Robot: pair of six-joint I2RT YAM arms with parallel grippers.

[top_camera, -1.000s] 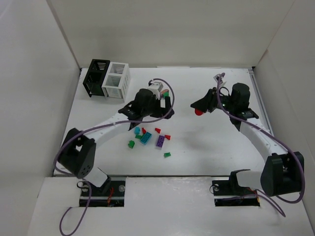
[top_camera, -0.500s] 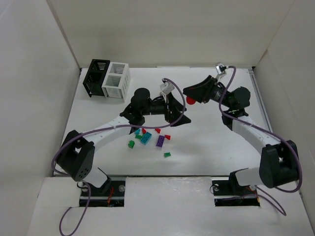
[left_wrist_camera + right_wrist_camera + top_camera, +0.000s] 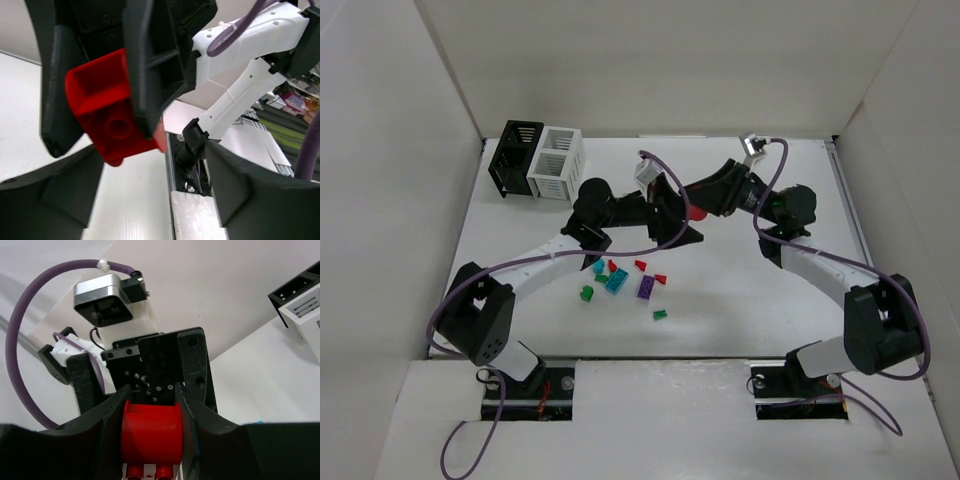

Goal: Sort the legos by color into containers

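Red lego (image 3: 112, 112) clenched in right gripper (image 3: 150, 440), now brought between left gripper's (image 3: 675, 212) spread fingers; we judge handover starting.

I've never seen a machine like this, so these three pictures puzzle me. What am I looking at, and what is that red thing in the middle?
These are two robot arms, a left arm and a right arm, bolted at the near edge of a white table. Each ends in a two-finger gripper. The wide picture comes from a fixed camera above and behind them. The other two come from small cameras on the wrists, so each shows its own fingers up close. On the table lie small loose bricks in red, green, teal and purple. At the back left stand a black bin and a white bin. The right gripper is shut on a red brick, held above the table. The left gripper faces it, open, its fingers spread wide close to the brick.
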